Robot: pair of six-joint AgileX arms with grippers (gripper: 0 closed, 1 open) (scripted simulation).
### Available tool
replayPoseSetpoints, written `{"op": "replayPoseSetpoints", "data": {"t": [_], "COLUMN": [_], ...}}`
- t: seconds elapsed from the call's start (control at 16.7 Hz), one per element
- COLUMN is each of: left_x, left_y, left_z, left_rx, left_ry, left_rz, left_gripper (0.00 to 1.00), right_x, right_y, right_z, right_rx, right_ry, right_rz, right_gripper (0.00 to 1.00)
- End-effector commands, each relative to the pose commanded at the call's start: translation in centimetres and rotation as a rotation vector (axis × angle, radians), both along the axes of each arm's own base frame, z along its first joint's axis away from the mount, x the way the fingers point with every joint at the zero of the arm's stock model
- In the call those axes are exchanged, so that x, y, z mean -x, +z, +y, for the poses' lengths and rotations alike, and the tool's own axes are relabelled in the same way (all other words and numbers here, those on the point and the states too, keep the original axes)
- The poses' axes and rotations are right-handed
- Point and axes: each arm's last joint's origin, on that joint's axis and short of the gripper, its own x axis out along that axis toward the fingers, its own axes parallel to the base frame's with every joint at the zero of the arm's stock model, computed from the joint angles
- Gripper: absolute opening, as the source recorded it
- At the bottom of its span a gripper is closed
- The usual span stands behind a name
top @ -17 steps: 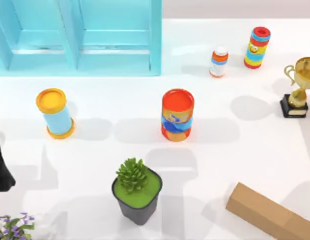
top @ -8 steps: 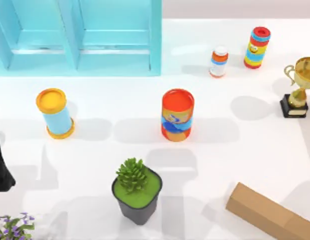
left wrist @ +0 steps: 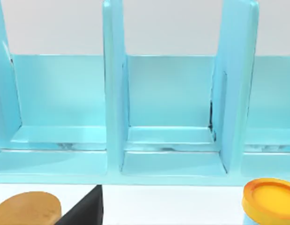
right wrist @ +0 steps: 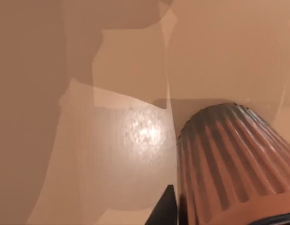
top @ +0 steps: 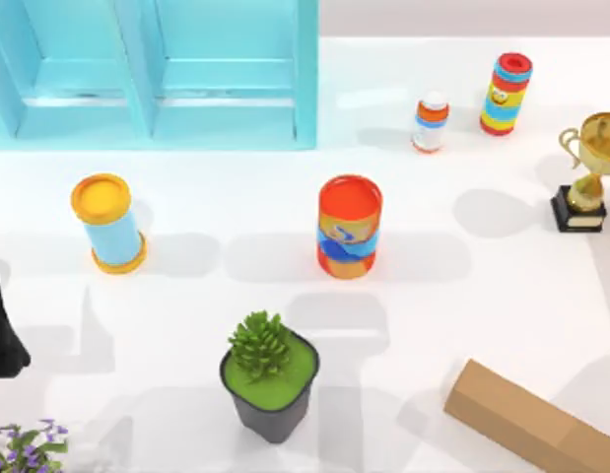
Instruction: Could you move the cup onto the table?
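Nothing on the table point(top: 482, 296) has moved since a second ago. On it stand one orange-red can point(top: 349, 227), one blue cylinder with yellow lid point(top: 107, 222), one plant pot point(top: 270, 379), one trophy point(top: 585, 172), two small bottles and one cardboard box point(top: 526, 419). One blue cabinet point(top: 152, 74) is behind. Left arm point(top: 1, 330) sits at the left edge. The ribbed reddish-brown cup point(right wrist: 229, 159) is close before the right wrist camera; where it rests, and both grippers' grip, I cannot tell.

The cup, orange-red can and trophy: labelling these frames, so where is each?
cup point(right wrist: 229, 159): right wrist view, on its ribbed side wall.
orange-red can point(top: 350, 202): top view, on its open top.
trophy point(top: 592, 148): top view, on its gold bowl.
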Motion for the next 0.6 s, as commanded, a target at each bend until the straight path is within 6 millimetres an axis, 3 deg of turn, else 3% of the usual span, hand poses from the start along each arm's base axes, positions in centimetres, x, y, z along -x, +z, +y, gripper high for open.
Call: {"op": "replayPoseSetpoints", "data": {"t": [0.6], "left_x": [0.0], "left_y": [0.0], "left_z": [0.0], "left_rx": [0.0], "left_ry": [0.0], "left_rz": [0.0], "left_gripper": [1.0], "right_x": [0.05], "right_y": [0.08], "right_z": [0.0], "right_rx": [0.001], "right_ry": [-0.002], "right_rz": [0.0], "right_gripper": [0.0]}}
